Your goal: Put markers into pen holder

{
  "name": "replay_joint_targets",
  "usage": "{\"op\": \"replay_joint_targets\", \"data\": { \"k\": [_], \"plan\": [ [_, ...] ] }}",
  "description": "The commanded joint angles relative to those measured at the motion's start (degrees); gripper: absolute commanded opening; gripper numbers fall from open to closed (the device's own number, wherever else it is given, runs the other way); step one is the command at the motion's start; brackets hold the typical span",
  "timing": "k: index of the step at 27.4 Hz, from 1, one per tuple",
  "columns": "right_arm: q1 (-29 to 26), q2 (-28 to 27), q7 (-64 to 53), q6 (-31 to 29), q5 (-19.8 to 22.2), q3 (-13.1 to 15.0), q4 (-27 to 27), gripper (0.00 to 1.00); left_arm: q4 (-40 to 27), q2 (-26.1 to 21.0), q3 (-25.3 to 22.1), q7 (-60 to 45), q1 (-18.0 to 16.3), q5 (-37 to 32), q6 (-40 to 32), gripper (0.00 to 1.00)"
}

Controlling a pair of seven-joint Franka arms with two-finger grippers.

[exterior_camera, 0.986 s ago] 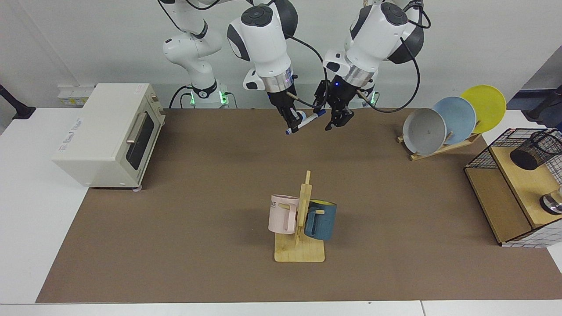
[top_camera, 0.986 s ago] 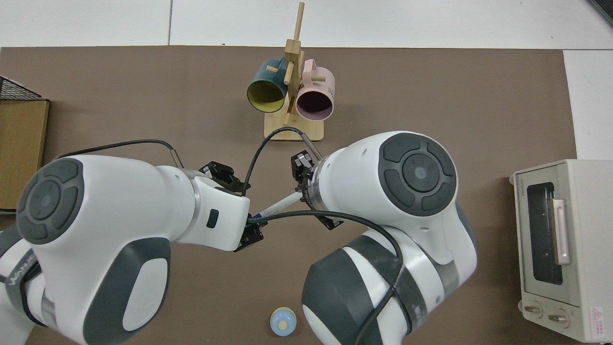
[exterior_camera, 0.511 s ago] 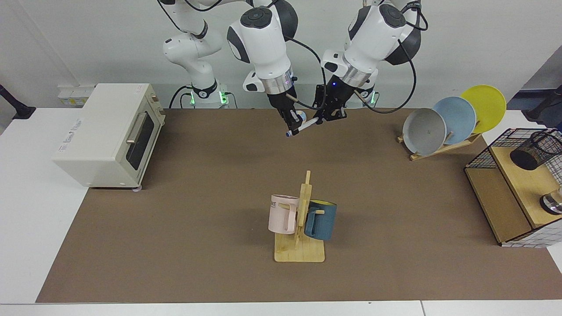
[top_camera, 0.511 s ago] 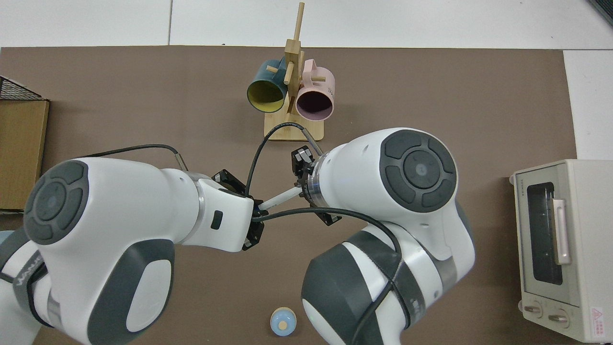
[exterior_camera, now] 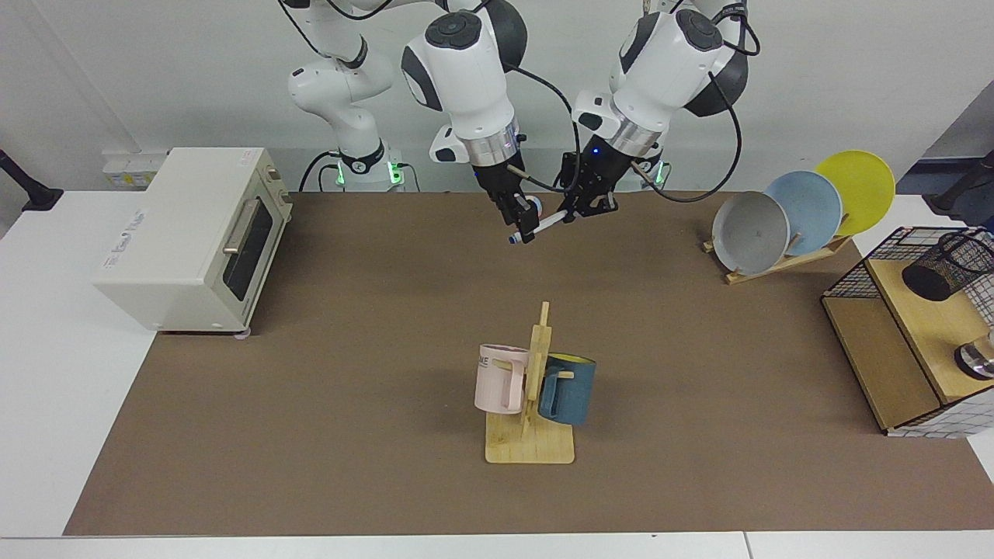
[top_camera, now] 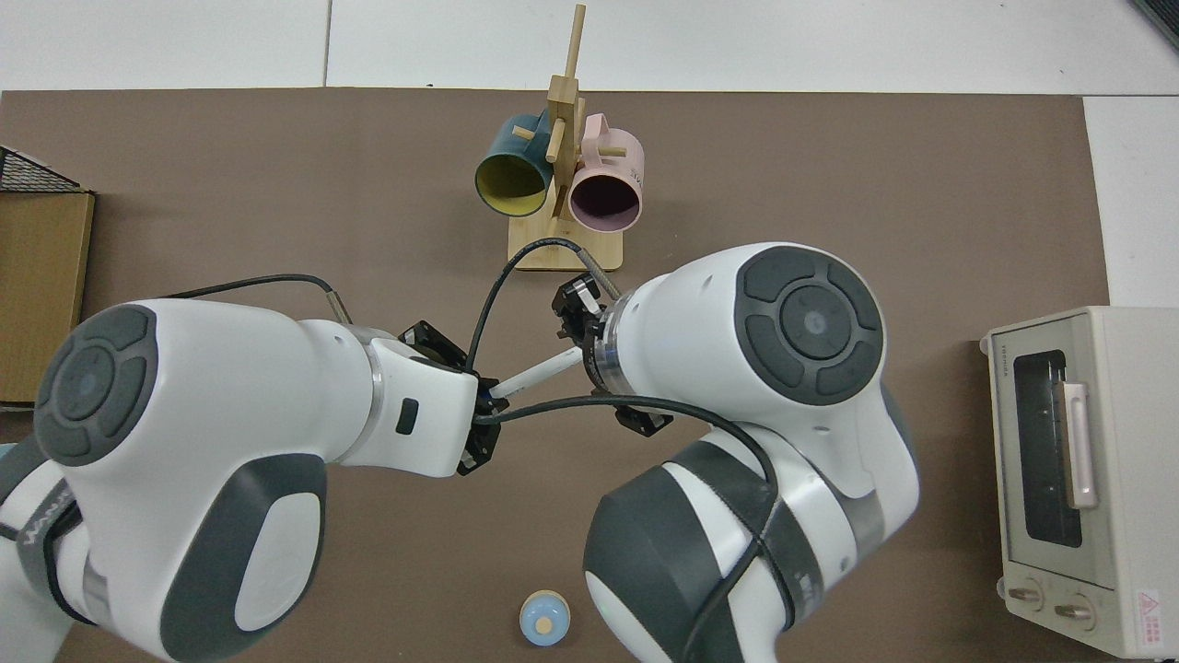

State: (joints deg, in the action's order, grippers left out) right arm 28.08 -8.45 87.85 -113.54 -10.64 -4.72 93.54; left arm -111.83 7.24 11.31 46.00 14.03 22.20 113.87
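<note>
My right gripper (exterior_camera: 525, 225) is letting go and my left gripper (exterior_camera: 578, 208) clamps the marker (exterior_camera: 543, 223), a slim white barrel with a small blue end, held slanted above the brown desk (exterior_camera: 349, 349). The black mesh pen holder (exterior_camera: 946, 265) sits well apart on a wooden shelf (exterior_camera: 924, 326). No writing is legible to me.

Marker (exterior_camera: 543, 223) gripped at one end above the table (exterior_camera: 349, 349): left gripper, right gripper letting go.
</note>
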Motion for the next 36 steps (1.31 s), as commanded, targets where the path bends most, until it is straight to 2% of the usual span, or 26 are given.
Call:
{"op": "replay_joint_targets", "data": {
  "k": [1,15,21,23,27,36],
  "plan": [
    [-2.7,2.4,-14.6,4.3,-0.9,1.1,-0.3,1.0,-1.5,1.0,-0.9,0.9,-0.5,-2.9,-0.1,0.0],
    [-20.1,8.0,-60.9,17.5,0.7,1.4,-0.4,1.0,-1.4,0.8,-0.9,1.2,-6.0,-12.2,-2.1,0.0],
    [-21.7,8.6,-76.1,23.4,11.1,1.4,-1.7,1.0,-1.3,0.8,-0.9,1.7,-8.8,-17.6,-2.2,0.0],
    [-22.3,8.6,-79.1,24.3,12.3,1.5,-2.5,1.0,-1.3,0.8,-0.9,3.3,-10.3,-19.6,-2.2,0.0],
    [-23.4,9.4,-80.3,23.5,11.8,1.6,-2.5,1.0,-0.9,0.6,-0.9,8.1,-14.4,-23.5,-2.2,0.0],
    [-24.9,9.7,-79.7,23.6,11.1,1.5,-2.1,1.0,-0.3,0.4,-1.0,16.8,-21.4,-39.1,-1.8,0.0]
  ]
}}
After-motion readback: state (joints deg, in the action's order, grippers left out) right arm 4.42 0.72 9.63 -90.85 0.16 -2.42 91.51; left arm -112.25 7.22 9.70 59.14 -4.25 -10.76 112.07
